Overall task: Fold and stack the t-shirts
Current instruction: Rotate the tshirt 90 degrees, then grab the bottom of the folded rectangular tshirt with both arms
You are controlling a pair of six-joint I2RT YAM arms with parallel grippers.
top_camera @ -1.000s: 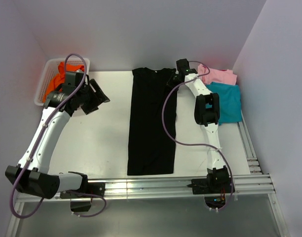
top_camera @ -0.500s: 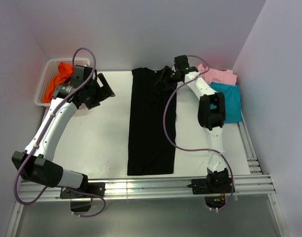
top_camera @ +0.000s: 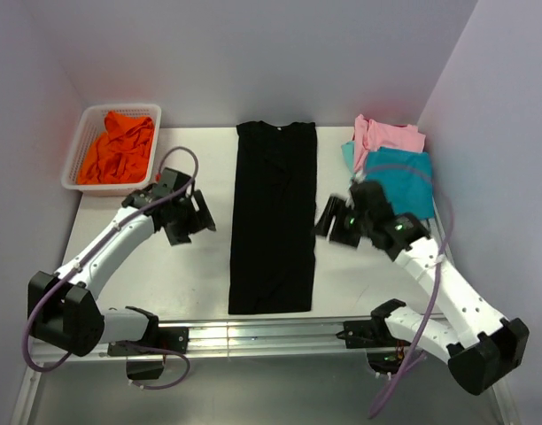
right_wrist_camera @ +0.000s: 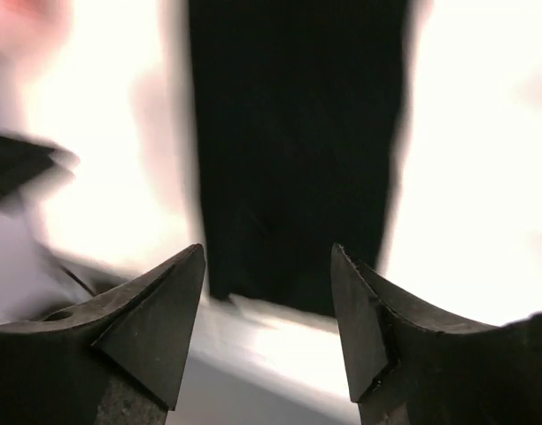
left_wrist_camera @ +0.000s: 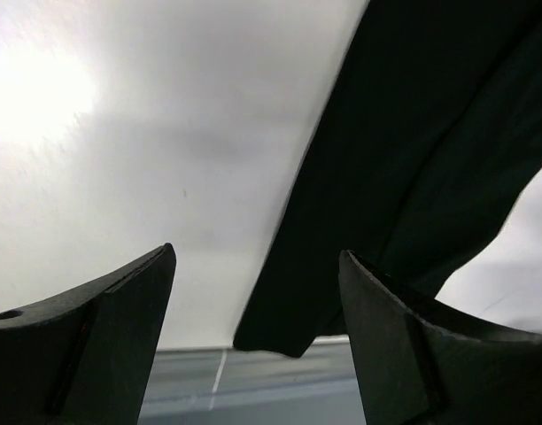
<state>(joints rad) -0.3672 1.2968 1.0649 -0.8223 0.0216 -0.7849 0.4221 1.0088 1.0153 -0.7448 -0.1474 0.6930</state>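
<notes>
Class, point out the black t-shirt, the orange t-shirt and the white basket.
black t-shirt [top_camera: 273, 221], top view, middle of its body
orange t-shirt [top_camera: 120, 149], top view, crumpled middle
white basket [top_camera: 75, 149], top view, left wall

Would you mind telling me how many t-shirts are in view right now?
4. A black one lies flat mid-table, an orange one fills the basket far left, and a pink one and a teal one sit far right. Others may be hidden underneath.

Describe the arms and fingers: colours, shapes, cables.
The left arm and right arm have white links with black joints and black bases. A purple cable loops loosely along each. The fingers are dark, matte and wedge-shaped, tapering to points.
</notes>
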